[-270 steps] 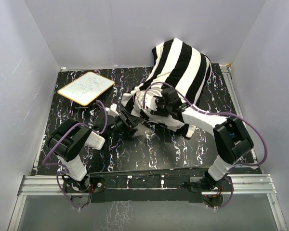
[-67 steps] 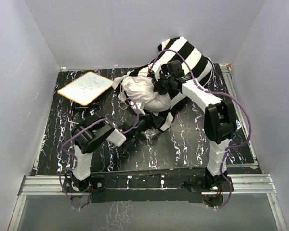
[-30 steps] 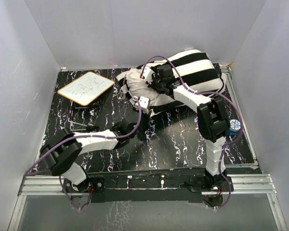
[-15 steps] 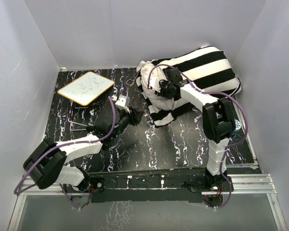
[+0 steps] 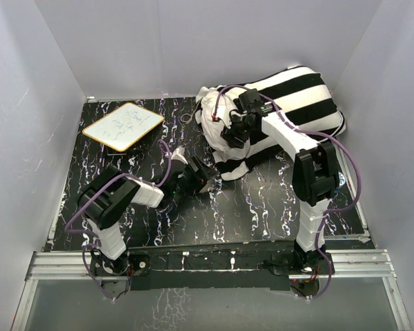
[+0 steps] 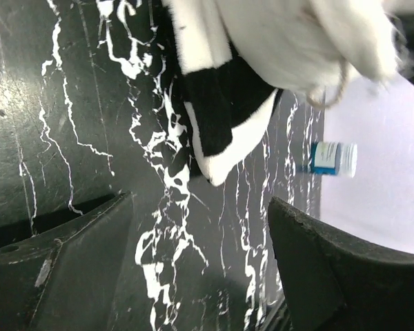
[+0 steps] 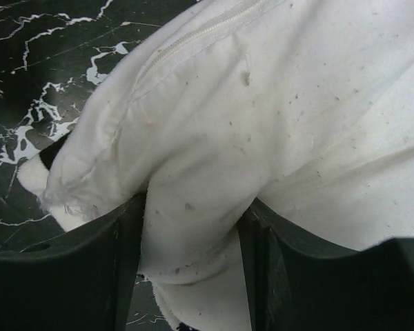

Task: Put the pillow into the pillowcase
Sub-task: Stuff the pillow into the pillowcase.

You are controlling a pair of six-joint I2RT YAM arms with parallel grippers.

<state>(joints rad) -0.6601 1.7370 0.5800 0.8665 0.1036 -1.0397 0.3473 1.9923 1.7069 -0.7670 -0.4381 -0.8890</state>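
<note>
The striped pillowcase lies at the back right with the white pillow bulging out of its left end. My right gripper is on that bare end. In the right wrist view a fold of the pillow fills the gap of the right gripper and touches both fingers. My left gripper sits low on the table just in front of the pillowcase's near corner. The left gripper is open with only tabletop between its fingers.
A small whiteboard lies at the back left. A small bottle with a blue label lies near the right wall. White walls close in the black marbled table on three sides.
The left gripper has let go of the pillowcase and opened. The right gripper's jaws have widened on the pillow. The bundle has shifted right.
</note>
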